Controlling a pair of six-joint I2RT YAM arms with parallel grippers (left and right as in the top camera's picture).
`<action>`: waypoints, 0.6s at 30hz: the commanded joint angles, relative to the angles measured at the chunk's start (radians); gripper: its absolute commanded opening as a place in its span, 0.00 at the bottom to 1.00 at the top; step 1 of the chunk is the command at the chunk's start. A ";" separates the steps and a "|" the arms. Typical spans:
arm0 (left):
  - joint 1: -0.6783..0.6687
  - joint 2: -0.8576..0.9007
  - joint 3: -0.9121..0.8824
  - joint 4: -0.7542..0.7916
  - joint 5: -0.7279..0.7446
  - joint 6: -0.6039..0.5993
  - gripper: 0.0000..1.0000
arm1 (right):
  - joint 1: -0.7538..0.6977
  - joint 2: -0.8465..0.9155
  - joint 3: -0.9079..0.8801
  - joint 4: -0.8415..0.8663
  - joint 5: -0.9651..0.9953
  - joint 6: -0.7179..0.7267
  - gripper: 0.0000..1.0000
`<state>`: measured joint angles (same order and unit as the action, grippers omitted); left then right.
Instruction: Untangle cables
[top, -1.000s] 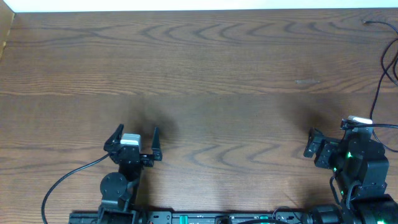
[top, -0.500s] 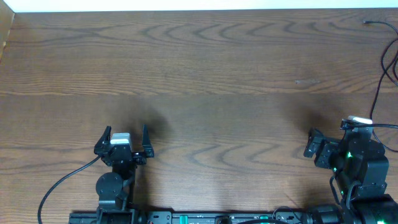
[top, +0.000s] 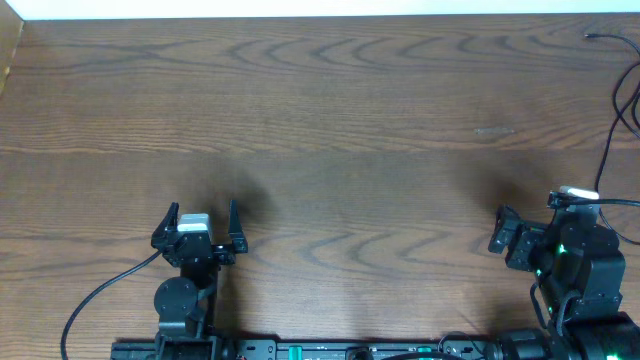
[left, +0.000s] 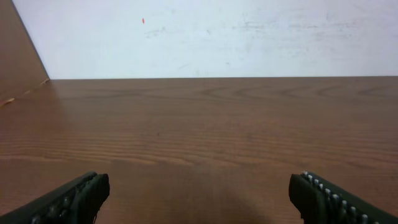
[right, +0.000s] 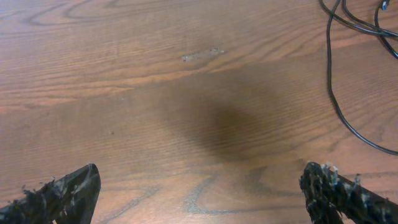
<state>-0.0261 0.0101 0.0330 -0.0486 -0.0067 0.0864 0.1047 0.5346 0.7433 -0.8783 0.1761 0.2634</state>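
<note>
Cables (right: 328, 62) lie at the upper right of your right wrist view. Your left gripper (top: 201, 212) and right gripper (right: 200, 177) gape wide, empty.

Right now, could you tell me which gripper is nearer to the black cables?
Right. The right gripper sits close by, left of the black cables; the left gripper is far off to their left, across the table.

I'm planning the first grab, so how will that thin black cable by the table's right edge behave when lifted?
Probably floppy: the thin black cable lies in loose curves, so it should sag either side of a pinch. Likely light, being so thin. With other strands close beside it, lifting may drag them along.
</note>
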 joint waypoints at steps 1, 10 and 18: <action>0.006 -0.006 -0.029 -0.020 -0.028 0.017 0.98 | -0.006 -0.002 -0.004 -0.002 0.005 0.013 0.99; 0.006 -0.006 -0.029 -0.020 -0.028 0.017 0.98 | -0.006 -0.002 -0.004 -0.003 0.005 0.013 0.99; 0.006 -0.006 -0.029 -0.020 -0.028 0.017 0.98 | -0.006 -0.003 -0.005 -0.039 0.005 0.013 0.99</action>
<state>-0.0261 0.0101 0.0330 -0.0486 -0.0067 0.0864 0.1047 0.5346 0.7433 -0.8978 0.1764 0.2634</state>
